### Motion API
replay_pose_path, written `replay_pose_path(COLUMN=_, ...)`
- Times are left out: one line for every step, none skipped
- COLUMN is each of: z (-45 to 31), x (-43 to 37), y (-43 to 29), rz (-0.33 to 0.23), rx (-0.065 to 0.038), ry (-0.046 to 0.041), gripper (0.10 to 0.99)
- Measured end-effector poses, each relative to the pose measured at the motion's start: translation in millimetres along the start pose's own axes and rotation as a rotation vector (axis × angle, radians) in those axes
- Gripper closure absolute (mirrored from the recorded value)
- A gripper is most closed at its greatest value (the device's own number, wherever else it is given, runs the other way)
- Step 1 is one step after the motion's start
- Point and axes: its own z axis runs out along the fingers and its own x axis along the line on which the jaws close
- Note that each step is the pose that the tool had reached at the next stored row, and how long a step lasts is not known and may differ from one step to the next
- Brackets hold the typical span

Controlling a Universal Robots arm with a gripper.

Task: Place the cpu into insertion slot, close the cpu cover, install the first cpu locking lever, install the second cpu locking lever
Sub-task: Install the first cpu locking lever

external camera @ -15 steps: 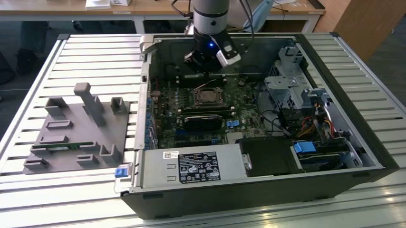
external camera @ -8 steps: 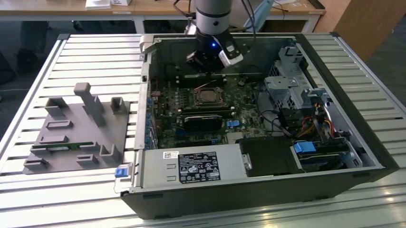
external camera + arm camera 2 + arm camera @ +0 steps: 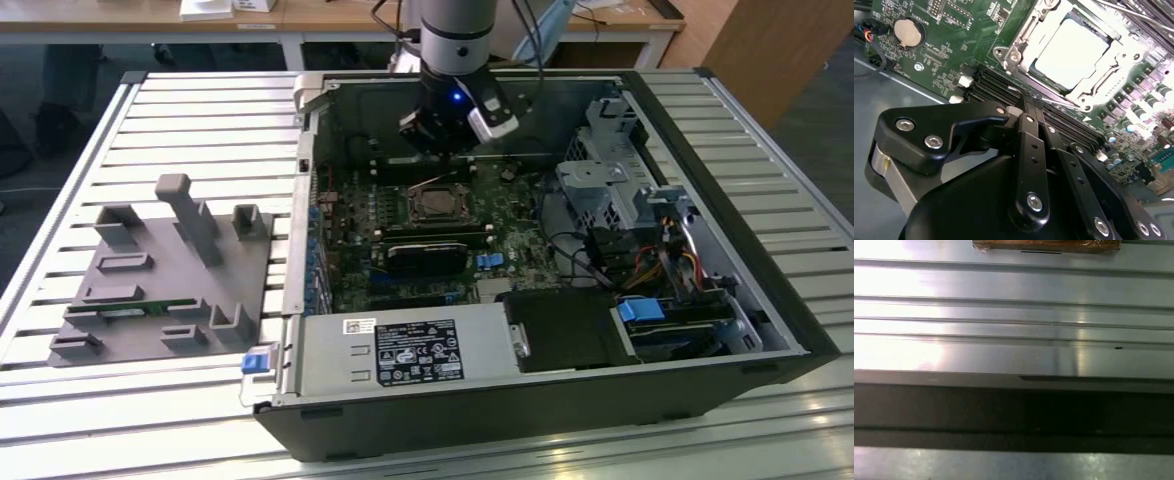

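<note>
Looking across the slatted aluminium table (image 3: pixel 80 130), I see the open computer case (image 3: pixel 787 300) lying on its side, with the green motherboard (image 3: pixel 360 210) exposed inside it. At the exterior view's left a grey fixture block (image 3: pixel 160 275) sits on the slats, close beside the case. At the near end of the case lies the power supply (image 3: pixel 400 350), and a black heatsink (image 3: pixel 424 258) sits just near of the socket. My arm (image 3: pixel 454 40) comes down from the far side, and the gripper (image 3: pixel 441 150) hangs inside the case just beyond the far edge of the insertion slot (image 3: pixel 435 205). In the second wrist view the gripper (image 3: pixel 1026 107) has its black fingers (image 3: pixel 1029 145) pressed together, holding nothing I can see, the tips over the long memory slots (image 3: pixel 996 87). Past them the cpu (image 3: pixel 1069 50) sits bright in the insertion slot (image 3: pixel 1009 55), with the cpu cover (image 3: pixel 1106 35) lying down around it. A coin cell battery (image 3: pixel 906 32) sits on the board well off to one side.
</note>
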Motion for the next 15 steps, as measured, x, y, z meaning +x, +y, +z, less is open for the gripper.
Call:
replay_pose_path(z=0.6, x=-0.6, y=0.0, rz=0.0, rx=0.0, ry=0.0, gripper=0.98)
replay_pose_path(z=1.3, x=-1.2, y=0.0, rz=0.0, rx=0.0, ry=0.0, gripper=0.98)
replay_pose_path(z=2.1, x=-2.0, y=-0.1, rz=0.0, rx=0.0, ry=0.0001, gripper=0.98)
replay_pose_path(z=3.0, x=-2.8, y=-0.2, rz=0.0, rx=0.0, ry=0.0001, gripper=0.98)
replay_pose_path(z=4.2, x=-3.6, y=-0.2, rz=0.0, rx=0.0, ry=0.0001, gripper=0.98)
replay_pose_path(z=5.3, x=-4.3, y=-0.3, rz=0.0, rx=0.0, ry=0.0001, gripper=0.98)
replay_pose_path(z=6.5, x=-4.7, y=-0.4, rz=0.0, rx=0.0, ry=0.0001, gripper=0.98)
replay_pose_path(z=7.8, x=-4.9, y=-0.5, rz=0.0, rx=0.0, ry=0.0001, gripper=0.98)
replay_pose_path(z=9.1, x=-5.0, y=-0.6, rz=0.0, rx=0.0, ry=0.0001, gripper=0.98)
replay_pose_path(z=10.3, x=-5.0, y=-0.7, rz=0.0, rx=0.0, ry=0.0, gripper=0.98)
replay_pose_path(z=11.5, x=-5.1, y=-0.7, rz=0.0, rx=0.0, ry=0.0001, gripper=0.98)
replay_pose_path(z=12.6, x=-5.2, y=-0.8, rz=0.0, rx=0.0, ry=0.0002, gripper=0.98)
replay_pose_path(z=13.4, x=-5.3, y=-0.9, rz=0.0, rx=0.0, ry=0.0004, gripper=0.98)
replay_pose_path(z=14.1, x=-5.4, y=-0.9, rz=0.0, rx=0.0, ry=0.0007, gripper=0.98)
replay_pose_path(z=14.6, x=-5.5, y=-0.9, rz=0.0, rx=0.0, ry=0.0012, gripper=0.98)
